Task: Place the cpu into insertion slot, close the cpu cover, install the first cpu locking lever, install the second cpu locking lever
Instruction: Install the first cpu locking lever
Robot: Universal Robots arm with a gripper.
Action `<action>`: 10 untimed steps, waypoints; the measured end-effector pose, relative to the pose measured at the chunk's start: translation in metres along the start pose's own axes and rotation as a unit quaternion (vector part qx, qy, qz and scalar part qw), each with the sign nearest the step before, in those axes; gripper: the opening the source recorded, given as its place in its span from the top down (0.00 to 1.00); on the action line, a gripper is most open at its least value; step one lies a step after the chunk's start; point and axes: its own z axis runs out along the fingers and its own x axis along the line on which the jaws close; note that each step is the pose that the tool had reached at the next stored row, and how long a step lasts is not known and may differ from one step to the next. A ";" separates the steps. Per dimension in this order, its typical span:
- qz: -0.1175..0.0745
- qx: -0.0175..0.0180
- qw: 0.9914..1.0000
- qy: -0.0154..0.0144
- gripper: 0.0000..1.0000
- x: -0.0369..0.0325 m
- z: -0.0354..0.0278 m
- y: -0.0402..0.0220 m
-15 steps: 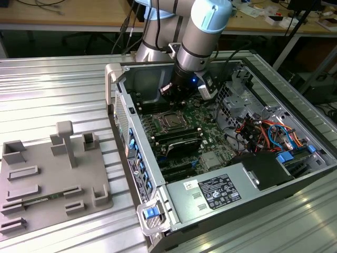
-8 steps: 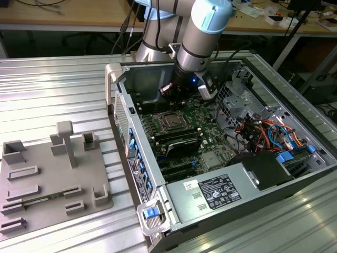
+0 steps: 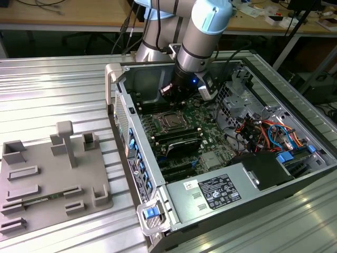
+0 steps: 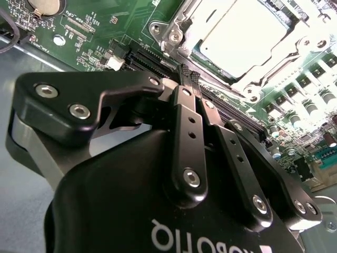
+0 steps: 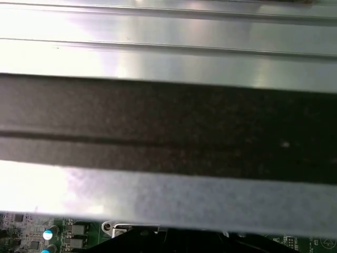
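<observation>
Plainly, the gripper (image 4: 188,74) had its fingers (image 4: 185,118) pressed together, empty, over the board (image 4: 131,18); in the exterior view the cpu (image 3: 169,122) lay at its seven o'clock, the cover (image 4: 226,79) flat around it.

Not much here you can actually read. The biggest bit of print is the white lettering on the black body of the gripper (image 4: 188,74) in the second wrist view, upside down and cut off by the picture's edge. The green circuit board (image 4: 100,21) has tiny white markings beside its parts, too small to make out, and the cpu (image 4: 247,37) top is all glare. In the exterior view the power supply (image 3: 181,205) carries 1 big label (image 3: 219,192) packed with fine print and 1 small white sticker (image 3: 190,185) next to it, both too small to read.
</observation>
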 end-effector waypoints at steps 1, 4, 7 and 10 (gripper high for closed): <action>0.000 0.000 1.000 0.000 0.89 0.0000 0.0003 -0.0002; 0.000 0.000 1.000 0.000 0.89 0.0001 0.0015 -0.0012; 0.000 0.000 1.000 0.000 0.89 0.0001 0.0035 -0.0017; 0.000 0.000 1.000 0.000 0.89 0.0000 0.0054 -0.0019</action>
